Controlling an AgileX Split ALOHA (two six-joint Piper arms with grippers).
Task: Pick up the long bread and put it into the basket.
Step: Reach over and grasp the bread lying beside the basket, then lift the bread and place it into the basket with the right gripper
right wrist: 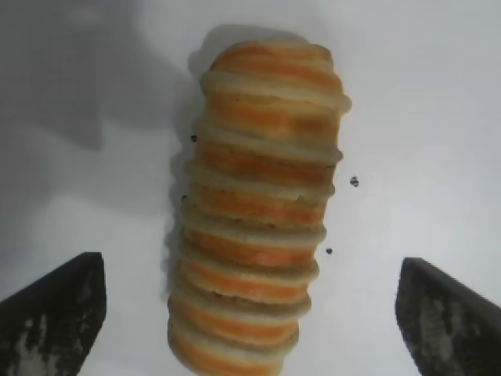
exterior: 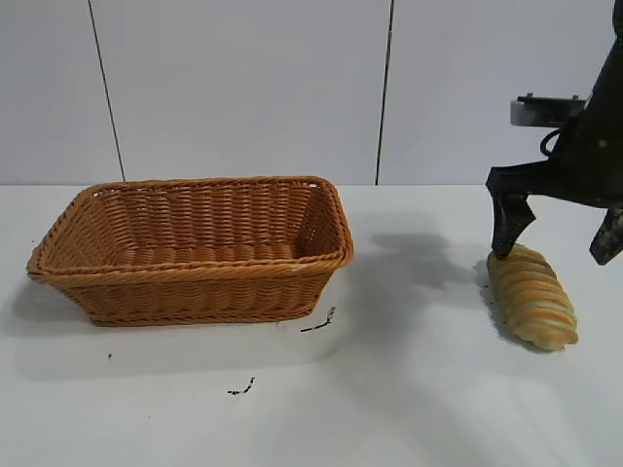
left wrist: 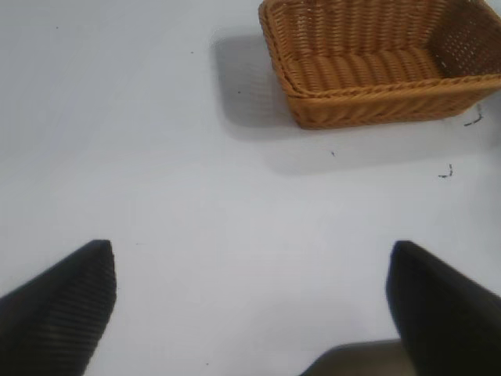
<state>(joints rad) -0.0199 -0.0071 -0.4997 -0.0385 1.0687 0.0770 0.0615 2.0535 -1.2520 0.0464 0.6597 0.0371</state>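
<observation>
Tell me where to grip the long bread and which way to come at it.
Grip the long bread across its narrow width near mid-length, coming straight down from above. It lies flat on the table, its ridges running crosswise, and the right gripper already hangs over it with open jaws either side of the loaf. Closing there should probably hold it level for the basket.

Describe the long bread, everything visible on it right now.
The long bread is an elongated golden-tan loaf with crosswise ridges striped yellow and orange-brown, rounded at both ends and looking intact. It lies flat on the white table, well to the right of the basket and apart from it. The right end effector hangs open just above its far end, one finger on each side; in the exterior view one fingertip looks right at the loaf, but contact is unclear. Nothing grips it.
</observation>
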